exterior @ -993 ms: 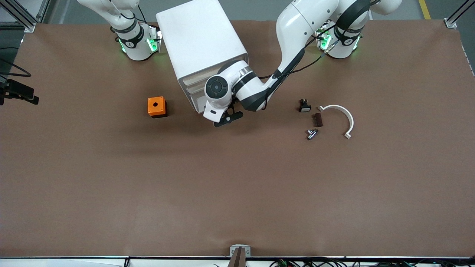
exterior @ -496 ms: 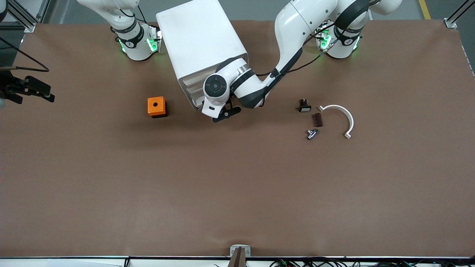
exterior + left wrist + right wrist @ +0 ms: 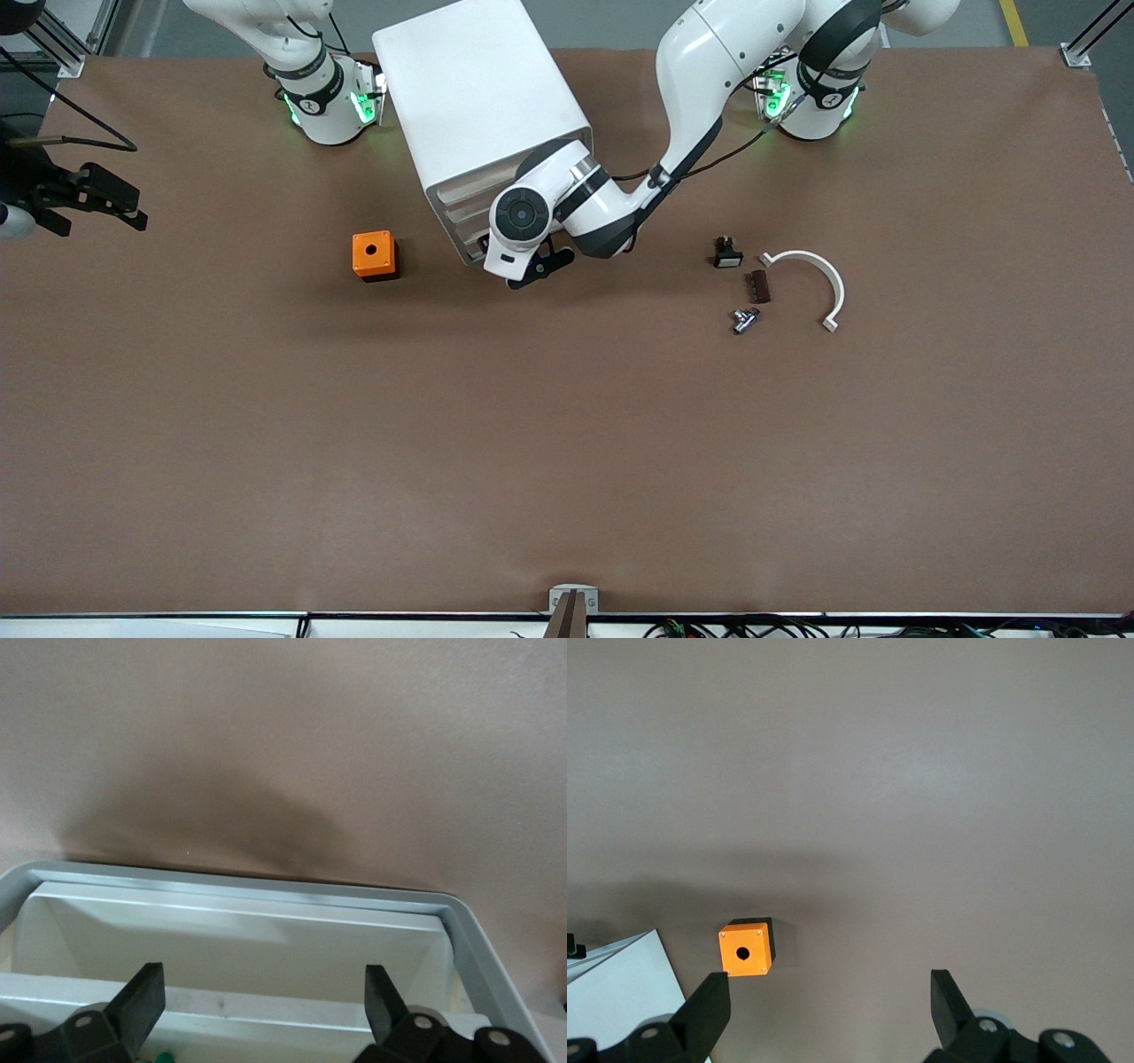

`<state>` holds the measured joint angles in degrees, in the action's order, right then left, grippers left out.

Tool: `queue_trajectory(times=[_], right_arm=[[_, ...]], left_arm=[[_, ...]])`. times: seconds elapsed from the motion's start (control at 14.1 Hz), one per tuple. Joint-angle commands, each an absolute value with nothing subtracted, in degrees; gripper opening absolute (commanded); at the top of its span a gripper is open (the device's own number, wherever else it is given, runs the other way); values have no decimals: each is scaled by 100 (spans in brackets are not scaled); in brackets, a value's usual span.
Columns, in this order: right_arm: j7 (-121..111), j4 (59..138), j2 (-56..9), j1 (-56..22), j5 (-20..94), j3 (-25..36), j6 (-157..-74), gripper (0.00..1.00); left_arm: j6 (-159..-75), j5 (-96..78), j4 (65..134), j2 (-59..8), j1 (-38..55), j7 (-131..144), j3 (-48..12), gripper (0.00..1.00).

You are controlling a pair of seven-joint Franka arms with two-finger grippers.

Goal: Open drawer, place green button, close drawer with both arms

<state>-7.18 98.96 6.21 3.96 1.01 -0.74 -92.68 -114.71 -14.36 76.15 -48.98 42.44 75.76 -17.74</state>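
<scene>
Look at the front view: your left gripper (image 3: 529, 268) sits low against the front of the white cabinet (image 3: 478, 106), right at the bottom drawer (image 3: 473, 251), and the wrist housing hides most of that drawer front. The left wrist view gives you what the front view can't: the fingers (image 3: 142, 1001) are spread wide with nothing between them, and the drawer's pale rim (image 3: 266, 890) and inner wall lie just ahead of them. A sliver of green, likely the button (image 3: 163, 1056), peeks out at the edge beside one finger; you can't tell more. Your right gripper (image 3: 84, 197) waits in the air near the table edge at the right arm's end. Its wrist view shows parted, empty fingers (image 3: 709, 1010) above the orange box (image 3: 747, 949) and a cabinet corner.
</scene>
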Motion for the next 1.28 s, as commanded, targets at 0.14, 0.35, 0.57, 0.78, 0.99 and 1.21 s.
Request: queue_trajectory(times=[0.14,0.35,0.57,0.78,0.99,1.21], right_arm=[[-650,10037,756,360,97,-70,-9387,100],[-668,10020,747,369,44,-70,-9369,100],[-659,9984,738,387,35,-62,-9343,100],[-537,9984,747,422,44,-35,-9343,100],[-80,9993,756,422,79,-26,-9299,100],[-79,10002,756,422,105,-26,-9290,100]], left_arm=[[-11505,-1696,7699,-4869,4228,7655,-1819,99],[-11514,-1758,7699,-4869,4219,7638,-1819,99],[-11470,-1740,7673,-4790,4105,7620,-1811,99],[-11444,-1661,7620,-4615,3859,7664,-1767,99],[-11426,-1487,7629,-4045,3543,7629,-1696,99],[-11058,-1125,7620,-3543,2999,7603,-1705,99]])
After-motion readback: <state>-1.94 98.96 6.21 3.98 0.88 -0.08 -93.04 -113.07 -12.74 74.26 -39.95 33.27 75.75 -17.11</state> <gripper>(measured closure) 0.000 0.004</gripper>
